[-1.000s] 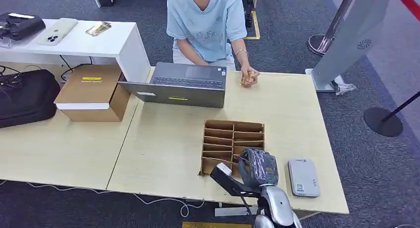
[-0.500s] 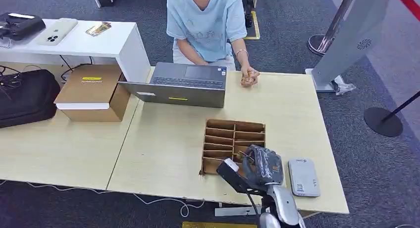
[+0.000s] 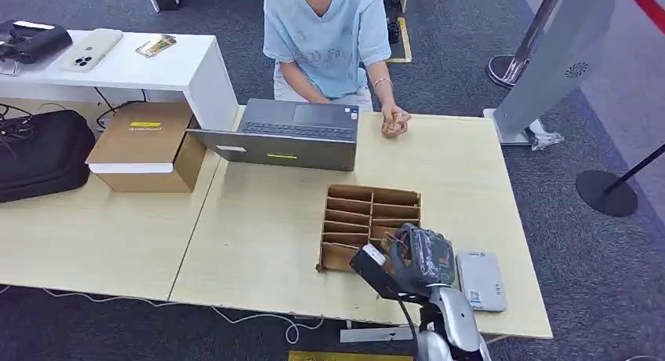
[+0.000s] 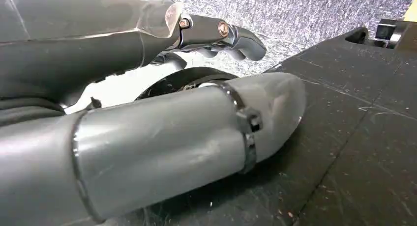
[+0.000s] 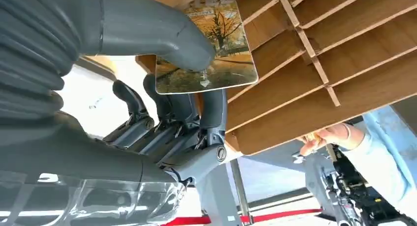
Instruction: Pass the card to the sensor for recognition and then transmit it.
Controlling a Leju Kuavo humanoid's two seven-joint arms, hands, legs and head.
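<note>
While the right hand [image 3: 419,255] hovers over the near right corner of the cardboard divider tray [image 3: 349,206], it pinches 1 card [image 5: 209,49], printed with an autumn-tree picture, between thumb and a finger, the other fingers curled below it. Item: card, held clear of the tray's slots in the right wrist view, its face roughly level. Item: card reader [image 3: 480,278], a grey flat sensor lying on the pale wooden table [image 3: 259,220], just beside the tray on the robot's right and close beside the right hand, on its outer side. Governing relation: the sensor lies to the right of the card-holding hand, its long axis running away from the robot, parallel to the tray's long side; a short sideways carry should bring the card over it. Item: left hand [image 4: 216,34], hanging low by the floor, fingers curled on nothing. Item: a seated person [image 3: 325,39] behind a laptop [image 3: 294,133], across the table.
</note>
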